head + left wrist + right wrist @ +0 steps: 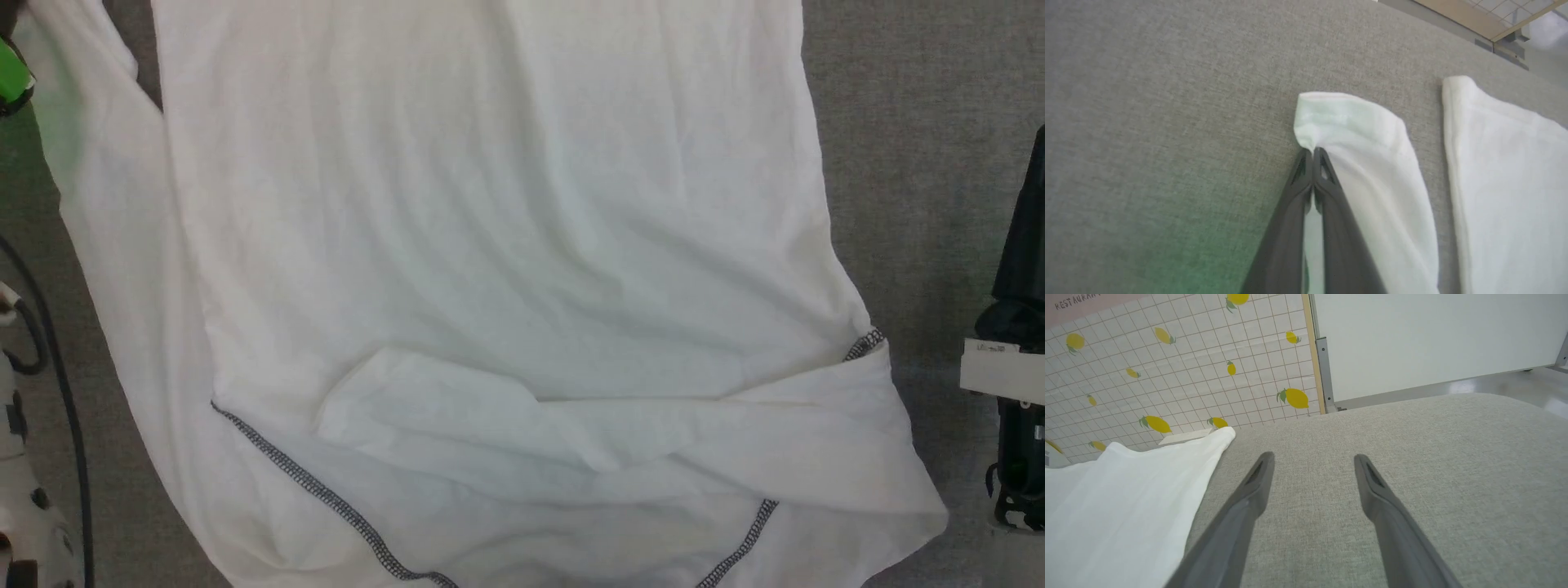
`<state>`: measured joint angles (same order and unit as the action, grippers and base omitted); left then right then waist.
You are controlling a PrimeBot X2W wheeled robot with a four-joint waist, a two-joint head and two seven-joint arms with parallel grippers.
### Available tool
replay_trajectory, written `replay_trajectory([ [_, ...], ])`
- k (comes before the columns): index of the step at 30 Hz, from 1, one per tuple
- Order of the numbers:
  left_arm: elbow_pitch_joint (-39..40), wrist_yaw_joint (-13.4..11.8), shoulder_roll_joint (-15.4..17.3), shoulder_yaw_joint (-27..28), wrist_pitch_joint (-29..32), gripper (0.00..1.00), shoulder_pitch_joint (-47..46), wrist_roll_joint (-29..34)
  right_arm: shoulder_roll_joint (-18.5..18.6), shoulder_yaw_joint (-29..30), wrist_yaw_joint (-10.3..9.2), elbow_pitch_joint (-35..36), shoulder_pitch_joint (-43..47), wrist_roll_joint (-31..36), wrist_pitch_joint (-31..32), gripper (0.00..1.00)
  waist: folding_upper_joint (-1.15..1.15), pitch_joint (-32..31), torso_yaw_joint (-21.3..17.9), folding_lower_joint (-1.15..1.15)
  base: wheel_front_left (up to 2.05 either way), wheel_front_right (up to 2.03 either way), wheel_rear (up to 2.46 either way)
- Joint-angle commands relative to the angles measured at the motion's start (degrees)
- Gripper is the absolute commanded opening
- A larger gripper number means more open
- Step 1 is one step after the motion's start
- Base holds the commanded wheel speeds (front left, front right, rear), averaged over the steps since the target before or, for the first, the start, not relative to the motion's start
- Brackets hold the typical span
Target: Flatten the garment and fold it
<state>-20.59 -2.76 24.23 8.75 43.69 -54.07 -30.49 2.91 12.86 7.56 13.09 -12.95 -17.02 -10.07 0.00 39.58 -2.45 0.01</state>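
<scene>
The garment [490, 204] is a large white shirt lying spread on the grey fabric table [922, 163], with wrinkles across its body. Dark zigzag stitching [326, 494] runs along its near seams. One sleeve [98, 204] stretches up the left side. In the left wrist view my left gripper [1312, 152] is shut on the end of that sleeve [1372, 163], its cuff bunched at the fingertips, and the shirt's body [1506, 183] lies to the right. My right gripper [1314, 457] stands open over bare table, right of the shirt's edge [1126, 506].
A dark part of the right arm with a white label [1000, 367] stands at the table's right side. A black cable [65, 392] and pale robot body are at the left. A lemon-patterned tiled wall [1167, 375] and a white panel [1433, 339] lie beyond the far edge.
</scene>
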Motion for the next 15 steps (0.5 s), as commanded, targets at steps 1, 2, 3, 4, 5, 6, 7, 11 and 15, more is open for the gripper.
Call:
replay_trajectory([
  [1, -0.84, -0.98, -0.38, 1.83, -2.33, 0.00, 3.02, -0.77, -0.03, 0.02, -0.08, -0.44, -0.84, -0.24, -0.54, 1.00, 0.00, -2.56, 0.62, -0.01, 0.00, 0.00, 0.00],
  [2, -0.61, -1.19, 0.18, 3.49, -4.55, 0.00, 4.01, -1.04, -0.03, 0.06, -0.08, -0.78, -0.71, -0.33, -0.62, 1.00, 0.00, -3.57, 0.77, -0.01, 0.00, 0.00, 0.00],
  [3, -0.53, -1.51, 0.47, 4.95, -6.40, 0.00, 4.88, -1.31, -0.03, 0.12, -0.08, -1.09, -0.55, -0.35, -0.71, 1.00, 0.00, -4.54, 0.96, -0.01, 0.00, 0.00, 0.00],
  [4, -0.52, -1.80, 0.78, 6.73, -8.31, 0.00, 6.11, -1.79, -0.03, 0.22, -0.08, -1.51, -0.27, -0.41, -0.76, 1.00, 0.00, -5.71, 1.21, -0.01, 0.00, 0.00, 0.00],
  [5, -0.57, -1.96, 1.08, 7.88, -9.64, 0.00, 7.27, -1.95, -0.03, 0.34, -0.08, -1.87, -0.03, -0.44, -0.85, 1.00, 0.00, -6.80, 1.48, -0.01, 0.00, 0.00, 0.00],
  [6, -0.56, -2.18, 1.49, 9.42, -11.34, 0.00, 8.72, -2.14, -0.03, 0.55, -0.08, -2.28, 0.35, -0.53, -0.91, 1.00, 0.00, -8.04, 1.86, -0.01, 0.00, 0.00, 0.00],
  [7, -0.67, -2.29, 1.50, 10.57, -12.40, 0.00, 9.88, -2.55, -0.03, 0.78, -0.08, -2.64, 0.72, -0.58, -0.97, 1.00, 0.00, -9.17, 2.23, -0.01, 0.00, 0.00, 0.00],
  [11, -0.94, -2.87, 1.78, 15.32, -17.20, 0.00, 14.93, -3.55, -0.03, 1.82, -0.08, -3.63, 2.71, -0.62, -1.00, 1.00, 0.00, -13.93, 4.07, -0.01, 0.00, 0.00, 0.00],
  [15, -1.68, -2.82, 1.66, 18.78, -21.61, 0.00, 18.67, -4.22, -0.03, 2.22, -0.08, -4.19, 4.54, -0.66, -0.69, 1.00, 0.00, -17.85, 5.43, -0.01, 0.00, 0.00, 0.00],
])
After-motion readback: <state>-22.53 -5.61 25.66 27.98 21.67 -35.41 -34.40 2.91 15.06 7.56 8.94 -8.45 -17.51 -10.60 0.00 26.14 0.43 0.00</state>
